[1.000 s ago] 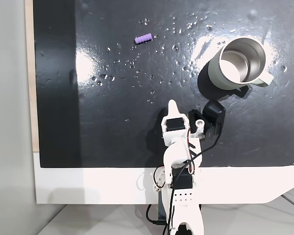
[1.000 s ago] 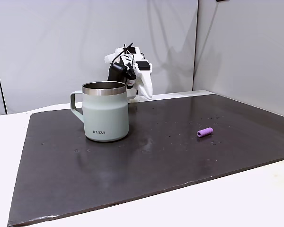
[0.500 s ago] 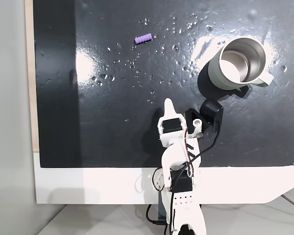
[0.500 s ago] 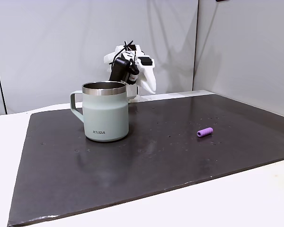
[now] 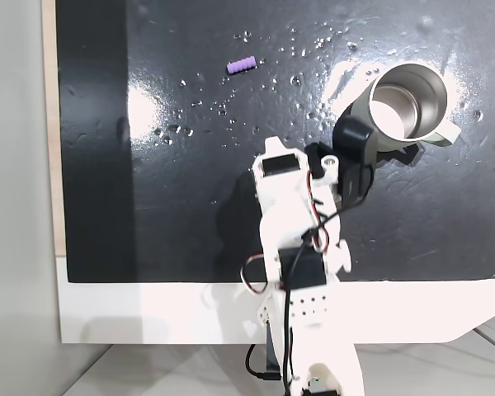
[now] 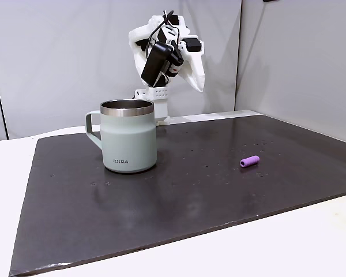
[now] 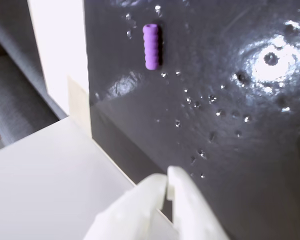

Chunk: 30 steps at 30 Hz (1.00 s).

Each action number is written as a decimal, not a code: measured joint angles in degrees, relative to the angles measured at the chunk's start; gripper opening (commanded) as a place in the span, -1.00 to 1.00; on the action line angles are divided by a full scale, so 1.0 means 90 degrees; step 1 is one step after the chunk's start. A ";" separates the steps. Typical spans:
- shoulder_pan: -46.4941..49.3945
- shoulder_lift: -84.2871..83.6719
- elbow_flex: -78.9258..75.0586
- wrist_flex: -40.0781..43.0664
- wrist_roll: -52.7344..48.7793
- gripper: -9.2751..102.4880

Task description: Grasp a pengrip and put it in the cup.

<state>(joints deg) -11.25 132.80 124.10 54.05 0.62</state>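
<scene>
now, gripper (image 7: 168, 181): tips pressed together, empty, raised above the mat (image 5: 190, 190)
pengrip (image 5: 241, 64): lying on the mat, near the top middle in the overhead fixed view
cup (image 5: 404, 107): upright, far right, well apart from pengrip

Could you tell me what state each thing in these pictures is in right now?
pengrip: lying on its side on the dark mat, untouched, far from the gripper.
cup: upright on the mat, open, nothing visible inside.
gripper: shut on nothing, raised above the mat.
mat: flat on the table, speckled with small droplets or marks.
</scene>
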 measured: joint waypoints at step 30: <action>0.0635 -0.8887 -0.9814 0.3760 0.1875 -0.83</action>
<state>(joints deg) -5.54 52.82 35.77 87.89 17.49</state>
